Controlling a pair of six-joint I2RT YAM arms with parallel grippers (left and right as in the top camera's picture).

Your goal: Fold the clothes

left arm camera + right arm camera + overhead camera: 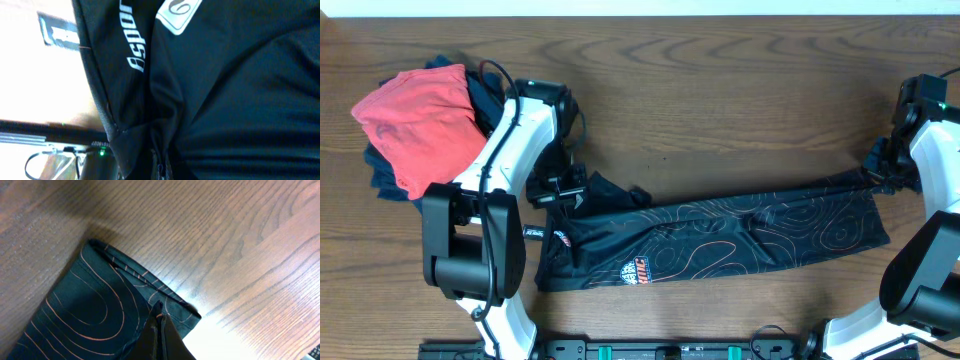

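Jaws clenched at both ends: your left jaws and right jaws each grip the jersey point(720, 235).
It lies stretched in a long band across the dark wood-grain counter point(720, 90), toward the front, with its logo end on your left. A red garment point(420, 125) sits on navy clothes point(382, 178) at the far left, beside your left arm point(505, 150). Bright glare marks the wood by the right hem.

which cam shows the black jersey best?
Overhead: the whole jersey shows, stretched in a long band. Left wrist is filled with close-up black fabric and white lettering; right wrist shows just one corner with orange contour lines.
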